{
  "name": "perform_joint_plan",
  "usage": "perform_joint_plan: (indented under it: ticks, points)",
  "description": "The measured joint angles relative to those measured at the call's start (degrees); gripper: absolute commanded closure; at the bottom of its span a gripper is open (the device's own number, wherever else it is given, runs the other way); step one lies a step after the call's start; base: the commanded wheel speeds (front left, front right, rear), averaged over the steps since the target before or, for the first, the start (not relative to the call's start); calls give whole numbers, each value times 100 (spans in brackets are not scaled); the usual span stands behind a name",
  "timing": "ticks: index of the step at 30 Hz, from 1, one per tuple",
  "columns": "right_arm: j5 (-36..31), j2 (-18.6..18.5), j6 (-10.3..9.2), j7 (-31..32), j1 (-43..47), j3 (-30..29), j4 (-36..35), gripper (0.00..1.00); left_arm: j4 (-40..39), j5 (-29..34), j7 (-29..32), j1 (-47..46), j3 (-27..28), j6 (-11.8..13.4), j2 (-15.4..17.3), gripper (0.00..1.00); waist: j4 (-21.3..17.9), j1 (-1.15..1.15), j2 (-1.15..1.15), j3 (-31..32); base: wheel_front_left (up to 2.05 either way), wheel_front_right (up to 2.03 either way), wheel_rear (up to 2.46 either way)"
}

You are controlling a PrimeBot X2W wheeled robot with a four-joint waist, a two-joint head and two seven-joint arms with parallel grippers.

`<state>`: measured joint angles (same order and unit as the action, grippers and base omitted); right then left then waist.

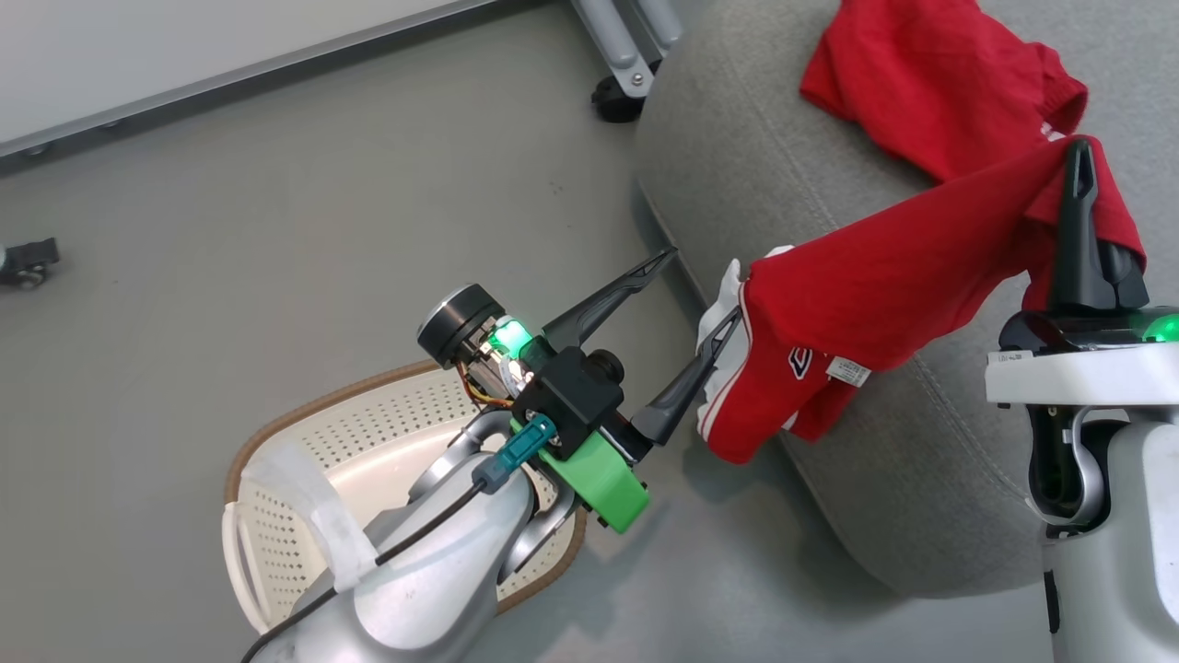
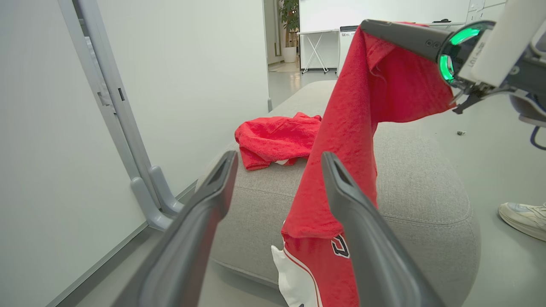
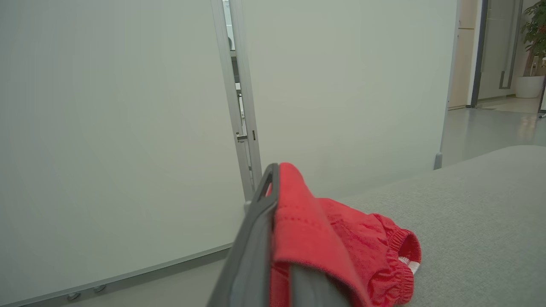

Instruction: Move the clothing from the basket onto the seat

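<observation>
One piece of red clothing (image 1: pixel 921 83) lies crumpled on the grey seat (image 1: pixel 737 157). A second red garment (image 1: pixel 884 285) with white striped trim hangs from my right gripper (image 1: pixel 1079 152), which is shut on its upper end above the seat; the lower end droops over the seat's front edge. My left gripper (image 1: pixel 697 290) stands open, one fingertip against that drooping end. The left wrist view has its open fingers (image 2: pixel 228 170) before the hanging garment (image 2: pixel 349 128), with the right gripper (image 2: pixel 364 24) above. The basket (image 1: pixel 368 433) sits on the floor under my left arm, which hides part of it.
A partition panel on a metal leg with a castor (image 1: pixel 617 97) stands close behind the seat. Another castor (image 1: pixel 28 262) sits on the floor at far left. A person's shoe (image 2: pixel 524 217) rests on the floor beside the seat.
</observation>
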<state>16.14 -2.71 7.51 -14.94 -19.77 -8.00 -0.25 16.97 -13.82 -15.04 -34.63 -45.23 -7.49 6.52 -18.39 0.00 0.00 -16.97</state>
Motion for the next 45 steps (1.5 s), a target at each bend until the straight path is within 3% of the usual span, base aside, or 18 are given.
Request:
perform_joint_plan:
  ticks: [11, 17, 23, 34, 40, 45]
  points:
    - [-1, 0, 0, 0, 130, -103, -42, 100, 33, -30, 0, -13, -79, 0, 55, 0, -382, 0, 0, -111, 0, 0, 0]
    - [-20, -16, 0, 0, 63, -40, -3, 100, 34, -54, 0, -11, -66, 0, 75, 0, -367, 0, 0, -80, 0, 0, 0]
    - [-90, -292, 0, 1, -482, 31, -14, 100, 20, -51, 0, -10, -13, 1, 104, 0, -316, 0, 0, -159, 0, 0, 0]
    - [-194, -1018, 0, -3, -2485, -148, 304, 100, 9, 13, 0, -208, -46, 1, 175, 0, -186, 0, 0, -681, 0, 0, 0]
    - [-230, -1659, 0, -4, -3785, -218, 945, 100, 5, 31, 0, -409, -101, 1, 250, 0, -80, 0, 0, -1101, 0, 0, 0]
    - [-227, -2416, 0, 4, -4923, -230, 1713, 100, -21, 45, 0, -548, -123, 1, 305, 0, 21, 0, 0, -1444, 0, 0, 0]
